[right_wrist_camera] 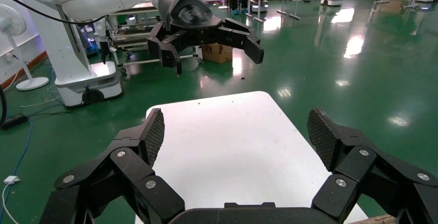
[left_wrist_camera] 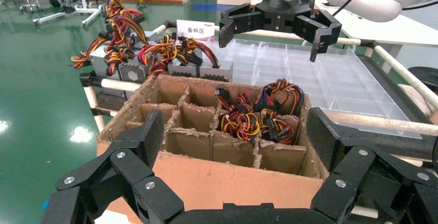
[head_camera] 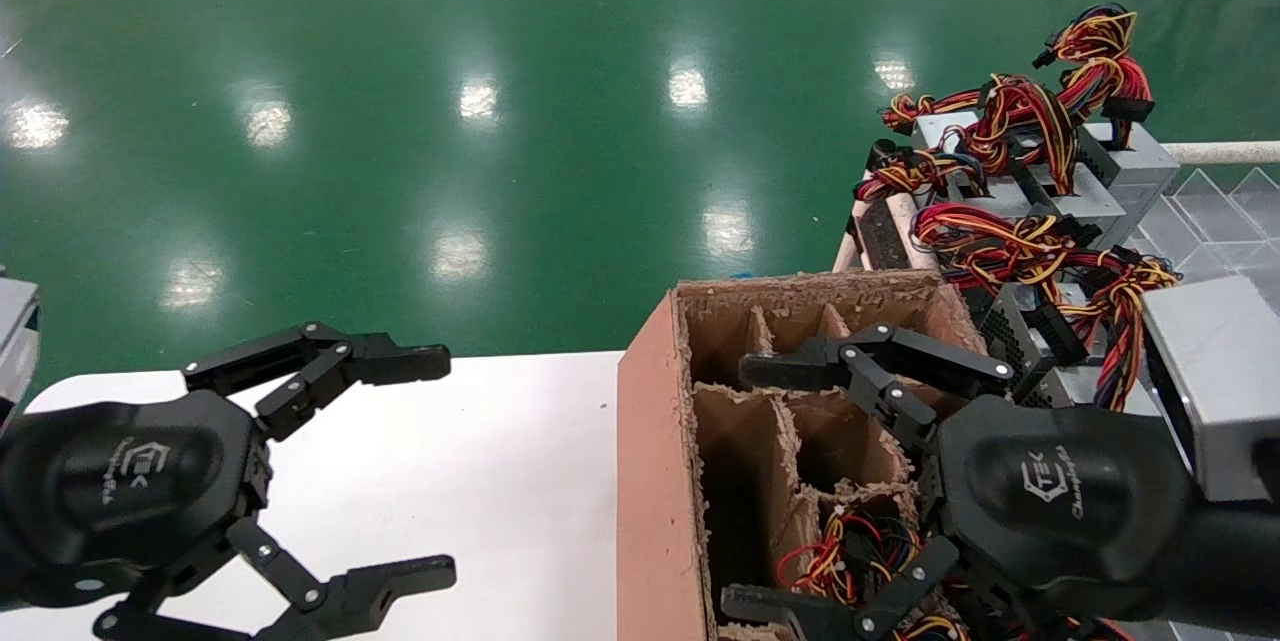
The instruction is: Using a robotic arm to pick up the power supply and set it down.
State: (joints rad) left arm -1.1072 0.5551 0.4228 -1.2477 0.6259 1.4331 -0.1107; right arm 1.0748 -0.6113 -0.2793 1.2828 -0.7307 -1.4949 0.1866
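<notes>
Several power supplies, silver-grey boxes (head_camera: 1052, 193) with red, yellow and black wire bundles (head_camera: 1030, 111), lie on a rack at the back right. More wire bundles (left_wrist_camera: 243, 122) stick out of compartments in a cardboard box (head_camera: 655, 481). The robotic arm's right gripper (head_camera: 750, 489) hangs open above that box, holding nothing; the left wrist view shows it over the box's far side. My left gripper (head_camera: 430, 469) is open over the white table (head_camera: 500, 461), beside the box's near wall (left_wrist_camera: 222, 182), with nothing between its fingers.
The cardboard box has torn dividers and several bare compartments (left_wrist_camera: 193, 115) on its left side. A clear plastic divider tray (left_wrist_camera: 335, 79) sits behind it within white pipe rails (left_wrist_camera: 403, 72). Green floor (head_camera: 500, 121) lies beyond the table edge.
</notes>
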